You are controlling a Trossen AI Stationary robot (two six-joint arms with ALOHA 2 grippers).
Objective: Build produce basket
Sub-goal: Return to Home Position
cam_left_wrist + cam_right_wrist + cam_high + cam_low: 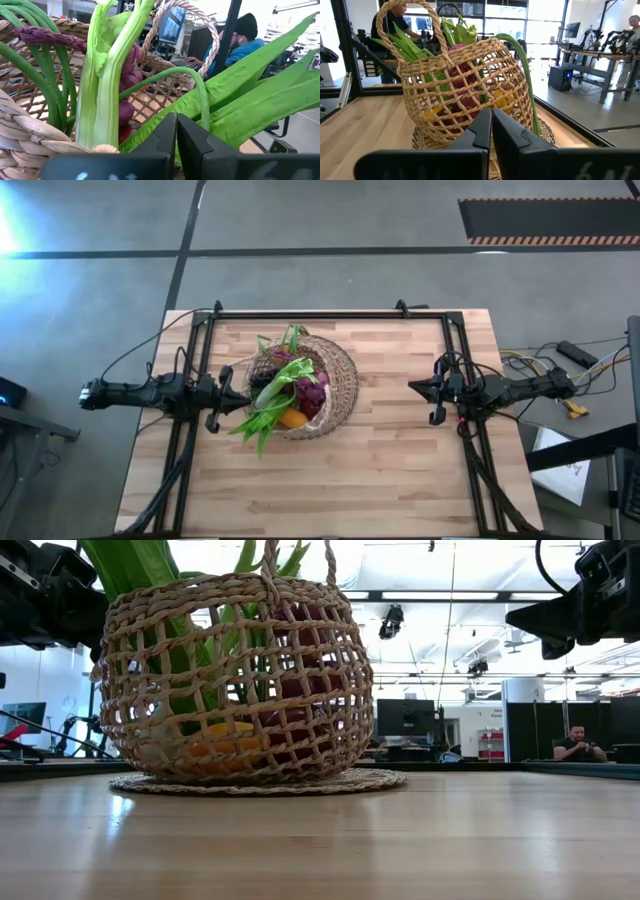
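Observation:
The pale woven basket (338,378) stands upright on a round woven mat (370,781) at the table's middle, its loop handle (395,20) up. Inside are a white-green leek (102,95), purple bunches (312,388) and orange pieces (215,745). Long green leaves (260,424) hang out over the rim toward the near left. My left gripper (243,396) is shut at the basket's left side, right by the leaves (250,100). My right gripper (412,387) is shut, raised above the table, apart from the basket (470,80) on its right. My left gripper (176,120) points level from the table's left at the basket's rim, with its shut fingertips right in front of the long green leaves (150,137). I cannot tell whether they touch the leaves.
Black frame rails (320,314) run along the table's far, left and right edges. Bare wood lies near the basket (330,490) and between the basket and my right gripper. Cables (555,365) lie off the table's right. People sit in the room beyond (240,40).

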